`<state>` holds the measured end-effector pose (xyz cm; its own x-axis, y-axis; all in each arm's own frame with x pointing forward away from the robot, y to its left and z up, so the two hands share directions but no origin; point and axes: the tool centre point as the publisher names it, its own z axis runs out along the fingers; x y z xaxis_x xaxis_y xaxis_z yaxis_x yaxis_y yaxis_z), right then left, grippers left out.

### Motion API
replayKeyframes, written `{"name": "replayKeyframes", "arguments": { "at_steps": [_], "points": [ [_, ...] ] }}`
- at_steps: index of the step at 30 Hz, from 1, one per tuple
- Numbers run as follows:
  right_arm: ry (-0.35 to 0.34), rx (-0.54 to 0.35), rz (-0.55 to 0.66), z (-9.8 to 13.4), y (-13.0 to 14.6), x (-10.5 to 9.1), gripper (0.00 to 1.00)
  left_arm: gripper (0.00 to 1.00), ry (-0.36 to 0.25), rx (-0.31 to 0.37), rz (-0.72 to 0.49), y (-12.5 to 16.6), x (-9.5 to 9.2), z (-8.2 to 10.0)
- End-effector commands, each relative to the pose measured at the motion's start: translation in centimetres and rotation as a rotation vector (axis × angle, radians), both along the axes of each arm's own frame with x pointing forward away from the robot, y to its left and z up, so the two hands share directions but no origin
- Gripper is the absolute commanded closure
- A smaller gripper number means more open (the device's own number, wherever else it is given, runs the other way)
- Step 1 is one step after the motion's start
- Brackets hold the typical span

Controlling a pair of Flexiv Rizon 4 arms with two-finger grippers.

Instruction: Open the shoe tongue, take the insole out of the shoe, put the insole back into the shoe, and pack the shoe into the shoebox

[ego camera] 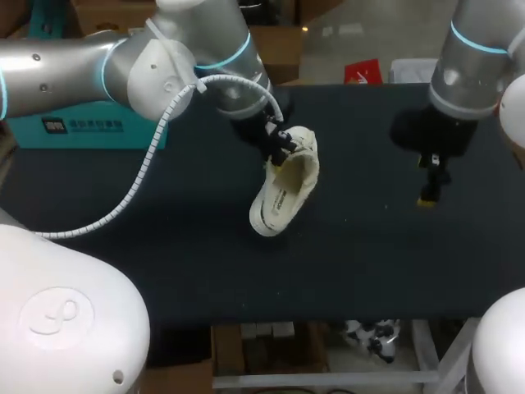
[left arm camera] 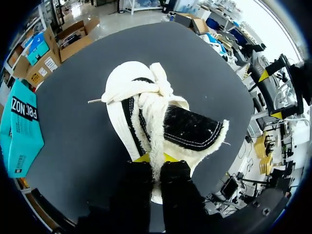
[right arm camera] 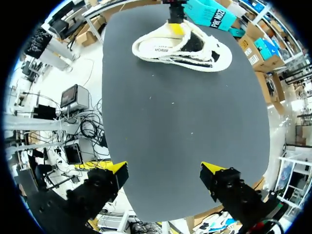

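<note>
fingers of the left gripper (left arm camera: 148, 157) are clamped on a fleecy strip at the mouth of the shoe, one yellow tip on each side of it. the right gripper (right arm camera: 164, 168) has its fingers spread wide with nothing between them, and it hangs over bare desk (ego camera: 369, 263), well apart from the shoe.

at the desk's far left edge sits a teal box (ego camera: 82, 127), most likely the shoebox, and nothing is in it yet as far as i can see.

the shoe (ego camera: 287, 189) is near the middle of the desk, tilted up from the pinched end with its other end low against the dark surface. whether the pinched strip is the tongue or the collar i can't quite tell, though the knotted laces (left arm camera: 156, 83) lie just ahead of the fingers. a pale printed panel (ego camera: 280, 199) shows inside, which i take for the insole, so it looks to be in place.

to my eye this is the last step, packing the shoe. the next move likely calls for the left arm to carry the shoe over and put it in the teal box.
</note>
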<state>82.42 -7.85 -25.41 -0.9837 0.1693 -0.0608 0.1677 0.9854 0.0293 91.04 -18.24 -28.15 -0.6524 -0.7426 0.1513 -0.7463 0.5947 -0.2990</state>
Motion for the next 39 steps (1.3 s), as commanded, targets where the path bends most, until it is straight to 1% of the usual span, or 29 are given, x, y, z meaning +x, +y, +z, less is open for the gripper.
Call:
{"name": "replayKeyframes", "arguments": {
  "at_steps": [1, 2, 3, 5, 8, 9, 11, 13, 15, 17, 19, 20, 22, 23, 26, 28, 31, 36, 39],
  "points": [
    [0.027, -0.008, 0.068, 0.4, 0.0, 0.4, 0.0, 1.0, -0.121, 0.026, -0.353, 2.5, -1.1, 5.1],
    [0.027, -0.008, 0.068, 0.4, 0.0, 0.4, 0.0, 1.0, -0.131, 0.025, -0.377, 3.0, -1.0, 6.0],
    [0.027, -0.008, 0.068, 0.4, 0.0, 0.4, 0.0, 1.0, -0.155, 0.044, -0.41, 3.6, -0.8, 6.8],
    [0.027, -0.008, 0.068, 0.4, 0.0, 0.4, 0.0, 1.0, -0.204, 0.043, -0.487, 4.8, -0.3, 8.6],
    [0.027, -0.008, 0.068, 0.4, 0.0, 0.4, 0.0, 1.0, -0.277, 0.08, -0.57, 6.4, 0.4, 11.3],
    [0.027, -0.008, 0.068, 0.4, 0.0, 0.4, 0.0, 1.0, -0.298, 0.102, -0.586, 6.9, 0.9, 12.1],
    [0.027, -0.008, 0.068, 0.4, 0.0, 0.4, 0.0, 1.0, -0.34, 0.124, -0.632, 8.2, 1.8, 13.5],
    [0.027, -0.008, 0.068, 0.4, 0.0, 0.4, 0.0, 1.0, -0.387, 0.14, -0.673, 10.3, 3.6, 15.4],
    [0.027, -0.008, 0.068, 0.4, 0.0, 0.4, 0.0, 1.0, -0.417, 0.148, -0.708, 11.9, 4.9, 16.9],
    [0.027, -0.008, 0.068, 0.4, 0.0, 0.4, 0.0, 1.0, -0.451, 0.162, -0.757, 14.2, 6.7, 18.7],
    [0.027, -0.008, 0.068, 0.4, 0.0, 0.4, 0.0, 1.0, -0.464, 0.162, -0.811, 16.0, 8.0, 20.1],
    [0.027, -0.008, 0.068, 0.4, 0.0, 0.4, 0.0, 1.0, -0.469, 0.175, -0.835, 17.0, 8.7, 20.8],
    [0.027, -0.008, 0.068, 0.4, 0.0, 0.4, 0.0, 1.0, -0.478, 0.207, -0.868, 18.5, 9.9, 21.7],
    [0.027, -0.008, 0.068, 0.4, 0.0, 0.4, 0.0, 1.0, -0.487, 0.227, -0.897, 19.8, 10.8, 22.4],
    [0.027, -0.008, 0.068, 0.4, 0.0, 0.4, 0.0, 1.0, -0.499, 0.262, -0.951, 22.6, 12.3, 23.4],
    [0.027, -0.008, 0.068, 0.4, 0.0, 0.4, 0.0, 1.0, -0.507, 0.278, -0.958, 24.9, 13.6, 24.1],
    [0.027, -0.008, 0.068, 0.4, 0.0, 0.4, 0.0, 1.0, -0.505, 0.277, -0.962, 28.5, 15.5, 24.7],
    [0.027, -0.008, 0.068, 0.4, 0.0, 0.4, 0.0, 1.0, -0.465, 0.307, -0.945, 33.7, 18.5, 23.6],
    [0.027, -0.008, 0.068, 0.4, 0.0, 0.4, 0.0, 1.0, -0.45, 0.304, -0.947, 36.5, 19.3, 22.5]
  ]
}}
